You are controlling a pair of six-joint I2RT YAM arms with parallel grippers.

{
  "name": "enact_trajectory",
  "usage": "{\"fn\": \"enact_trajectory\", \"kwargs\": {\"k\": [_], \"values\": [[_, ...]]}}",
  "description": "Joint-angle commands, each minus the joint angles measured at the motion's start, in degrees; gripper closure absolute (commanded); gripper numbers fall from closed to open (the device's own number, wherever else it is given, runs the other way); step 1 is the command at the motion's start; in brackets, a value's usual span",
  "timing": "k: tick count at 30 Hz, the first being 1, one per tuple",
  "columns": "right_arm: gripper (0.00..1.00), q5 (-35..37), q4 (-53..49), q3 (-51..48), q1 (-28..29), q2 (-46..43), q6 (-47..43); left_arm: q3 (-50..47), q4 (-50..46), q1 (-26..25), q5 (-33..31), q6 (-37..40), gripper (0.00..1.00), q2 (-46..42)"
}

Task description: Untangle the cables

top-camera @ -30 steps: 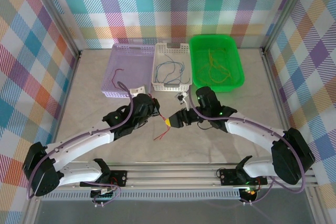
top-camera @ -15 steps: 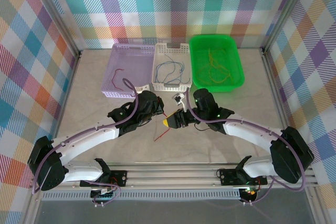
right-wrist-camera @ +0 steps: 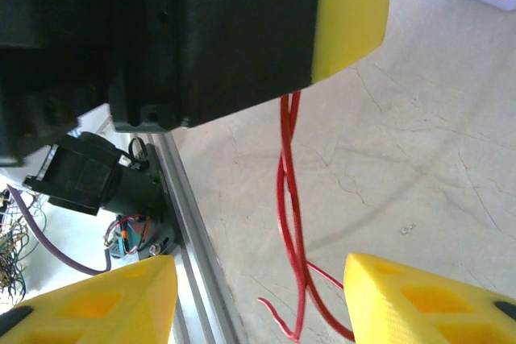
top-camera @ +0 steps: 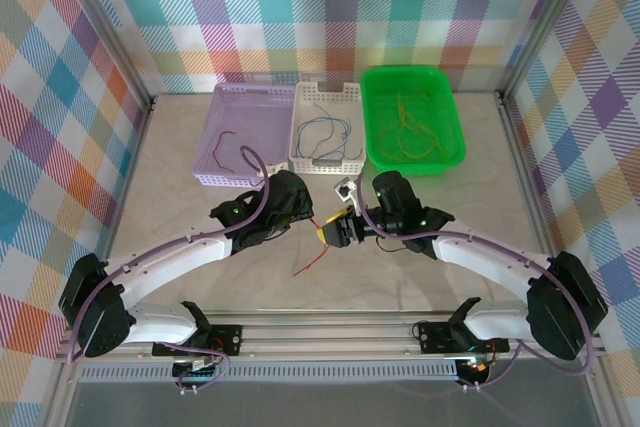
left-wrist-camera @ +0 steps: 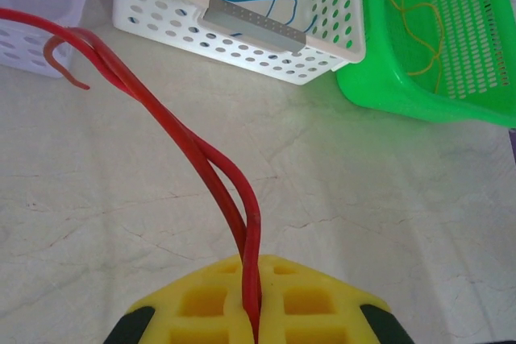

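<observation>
- While the left pincer [left-wrist-camera: 254,316] clamps the twisted red cables [left-wrist-camera: 197,151] at the surface's [top-camera: 180,177] centre, hold it steady.
- Right pincer [right-wrist-camera: 258,296] stands open, both strands between its tips; close on one only.
- Draw that strand toward 3 o'clock, slowly.

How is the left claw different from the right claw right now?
The left gripper is shut tight, pinching the red wires; the right gripper is open and pinches nothing. The left gripper's tips are pressed together, while the right gripper's fingers stand apart on either side of those wires. Both have yellow tips.
</observation>
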Motion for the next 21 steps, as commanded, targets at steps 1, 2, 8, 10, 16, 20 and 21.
{"fn": "enact_trajectory", "kwargs": {"k": [1, 2, 8, 10, 16, 20, 21], "values": [[0.44, -0.55, 2.15, -0.21, 0.81, 2.09, -1.78, 2.08, -1.57, 0.55, 0.56, 0.47, 1.00, 0.08], [0.44, -0.53, 2.40, -0.11, 0.91, 2.59, -1.77, 2.12, -1.51, 0.55, 0.72, 0.47, 1.00, 0.16], [0.57, -0.67, 4.17, 1.03, 1.69, 5.77, -1.06, 1.84, -1.34, 0.61, 1.48, 0.15, 1.00, 0.32], [0.69, -0.45, 4.33, 1.15, 1.77, 6.15, -0.64, 1.73, -1.56, 0.60, 1.31, 0.32, 1.00, 0.25], [1.00, -0.96, 3.61, 1.29, 1.80, 5.47, -0.44, 2.08, -3.03, 0.68, 1.17, 1.44, 1.00, 0.66], [1.00, -1.99, 4.41, 1.09, 1.80, 4.28, 1.25, 3.08, -4.06, 1.07, 3.40, 3.37, 0.61, 1.38], [1.00, -1.94, 4.55, 1.09, 1.80, 3.92, 1.82, 3.24, -4.36, 1.10, 4.07, 3.98, 0.49, 1.31]]}}
